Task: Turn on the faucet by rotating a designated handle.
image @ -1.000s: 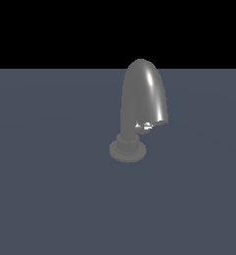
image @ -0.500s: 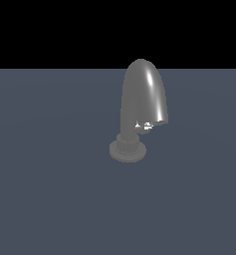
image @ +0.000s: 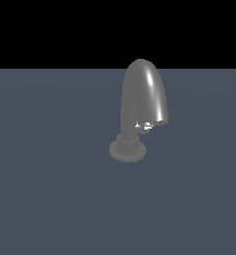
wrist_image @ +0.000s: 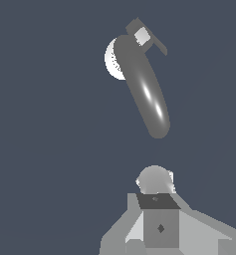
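Observation:
The shiny grey faucet [image: 142, 99] stands on the dark floor, its wide arched spout rising from a round ribbed base collar [image: 127, 148]. The handle [image: 145, 126] is a small stub with white glints under the spout's rim. In the wrist view the faucet [wrist_image: 147, 94] shows from above, with the handle [wrist_image: 147, 37] as a short flat lever at its far end. My gripper [wrist_image: 157, 199] shows only in the wrist view, well apart from the faucet. Its fingers read as one block with no gap, holding nothing. It is out of the exterior view.
A flat dark blue-grey floor [image: 50, 189] spreads around the faucet. A black background fills the upper part of the exterior view.

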Robot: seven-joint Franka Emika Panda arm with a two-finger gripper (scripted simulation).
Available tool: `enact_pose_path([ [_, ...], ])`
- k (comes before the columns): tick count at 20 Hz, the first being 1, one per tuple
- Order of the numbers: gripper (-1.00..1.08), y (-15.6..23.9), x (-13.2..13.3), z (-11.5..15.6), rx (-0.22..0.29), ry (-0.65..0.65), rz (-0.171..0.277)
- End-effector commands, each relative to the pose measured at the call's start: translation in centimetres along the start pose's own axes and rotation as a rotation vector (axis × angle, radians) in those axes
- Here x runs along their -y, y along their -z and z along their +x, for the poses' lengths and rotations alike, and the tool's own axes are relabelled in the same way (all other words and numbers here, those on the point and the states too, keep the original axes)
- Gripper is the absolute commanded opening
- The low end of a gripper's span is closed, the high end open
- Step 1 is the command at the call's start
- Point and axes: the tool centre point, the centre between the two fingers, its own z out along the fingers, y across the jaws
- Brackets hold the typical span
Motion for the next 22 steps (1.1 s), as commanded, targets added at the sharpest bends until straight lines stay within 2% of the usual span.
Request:
enact_pose_path([
  [1,-1.0,0.0,0.2,1.3,0.045,-0.036,0.014],
  [22,-1.0,-2.7,0.0,12.3,0.435,-0.344,0.137],
])
